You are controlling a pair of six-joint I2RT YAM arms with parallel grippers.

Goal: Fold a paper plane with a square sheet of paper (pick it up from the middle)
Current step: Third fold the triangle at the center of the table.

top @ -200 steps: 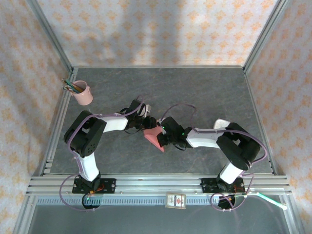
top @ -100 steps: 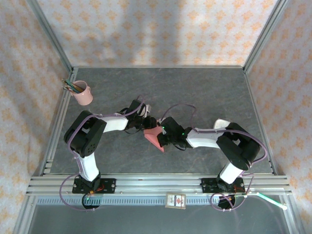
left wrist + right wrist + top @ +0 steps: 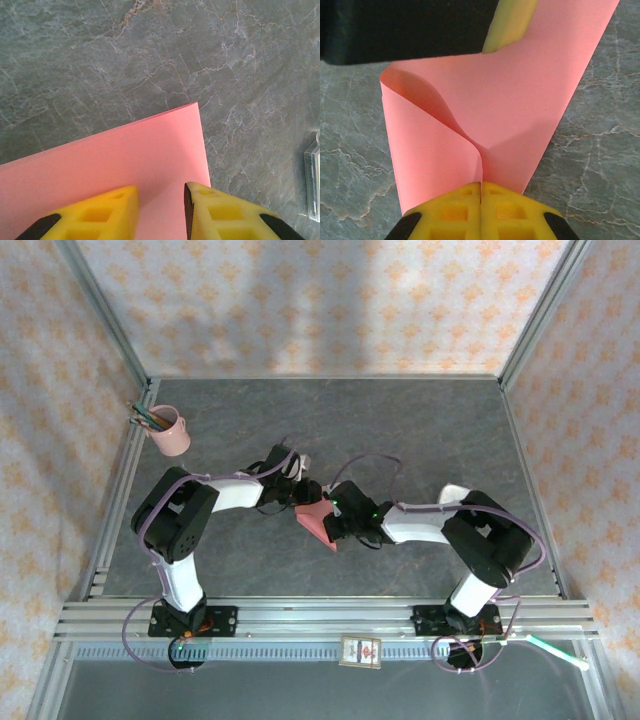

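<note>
One pink sheet [image 3: 510, 115]. Two arms: left arm [image 3: 180, 525] and right arm [image 3: 485, 540]. Two grippers: left gripper [image 3: 161, 197] and right gripper [image 3: 481, 192], each with two yellow fingers [image 3: 100, 215], four in all. One pink cup [image 3: 172, 432] holding several pencils [image 3: 145, 417], too small to count. One small box [image 3: 361, 651] on one front rail [image 3: 300, 618]. One table [image 3: 400, 430].

Pink pencil cup [image 3: 172, 433], small box [image 3: 361, 651]
</note>
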